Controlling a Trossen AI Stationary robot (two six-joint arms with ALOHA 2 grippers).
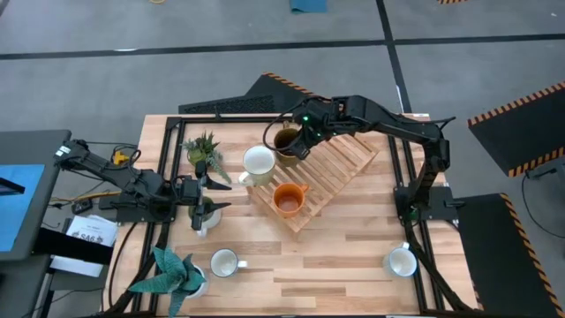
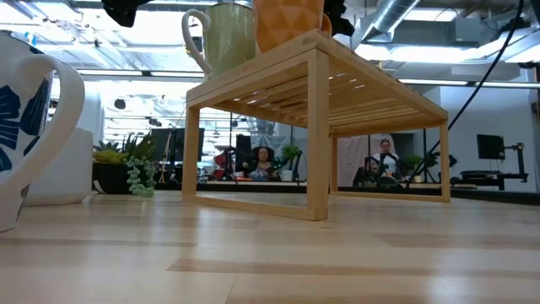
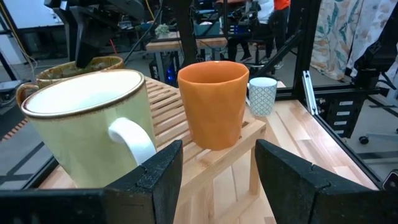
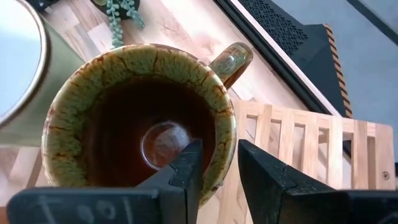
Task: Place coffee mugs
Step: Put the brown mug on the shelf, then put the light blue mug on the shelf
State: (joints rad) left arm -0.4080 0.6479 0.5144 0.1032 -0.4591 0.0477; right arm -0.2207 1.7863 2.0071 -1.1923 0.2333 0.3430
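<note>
So the right gripper [image 4: 214,180] is open astride the rim of the glazed green-brown ceramic mug [image 4: 140,118], which sits at the slatted wooden rack's [image 1: 340,163] far-left edge beside the cream-white mug [image 1: 258,162] and the orange mug [image 1: 288,200]. The left gripper [image 3: 217,171] waits beside the rack, jaws spread, holding nothing.

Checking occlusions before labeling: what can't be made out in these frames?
- Low view: top edge crops the cream mug and orange mug on the rack.
- Low view: left edge cuts the blue-patterned mug.
- Right wrist view: right claw covers the brown mug rim.
</note>
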